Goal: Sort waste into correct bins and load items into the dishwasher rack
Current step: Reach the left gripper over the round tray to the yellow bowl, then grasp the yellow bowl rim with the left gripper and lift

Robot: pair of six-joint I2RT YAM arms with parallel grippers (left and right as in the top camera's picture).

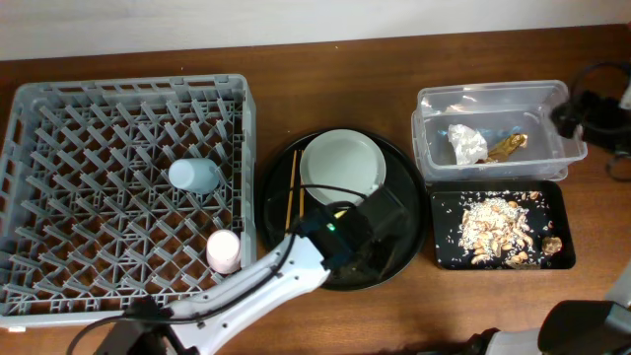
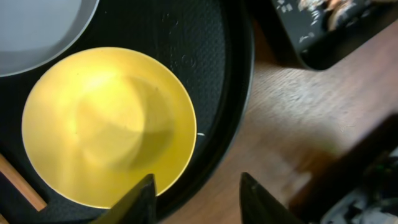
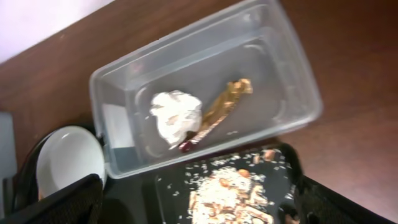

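The yellow bowl (image 2: 106, 124) sits on the big round black tray (image 2: 211, 56), next to the pale plate (image 1: 342, 163) and two chopsticks (image 1: 293, 192). My left gripper (image 2: 199, 199) is open and empty, just over the bowl's near rim and the tray edge. In the overhead view it (image 1: 370, 237) covers the bowl. The blue cup (image 1: 194, 176) and pink cup (image 1: 224, 251) stand in the grey dishwasher rack (image 1: 59, 118). The clear tub (image 3: 273, 56) holds the white tissue (image 3: 176, 114) and gold wrapper (image 3: 224, 106). The shallow black tray (image 1: 444, 251) holds food scraps (image 1: 498, 229). My right gripper (image 3: 199, 211) is open and empty at the clear tub's right end.
The round black tray (image 1: 276, 197) lies between the rack and the bins. Dark cables and gear (image 1: 601, 99) sit at the table's far right. The plate corner (image 2: 37, 31) and one chopstick end (image 2: 22, 190) show in the left wrist view.
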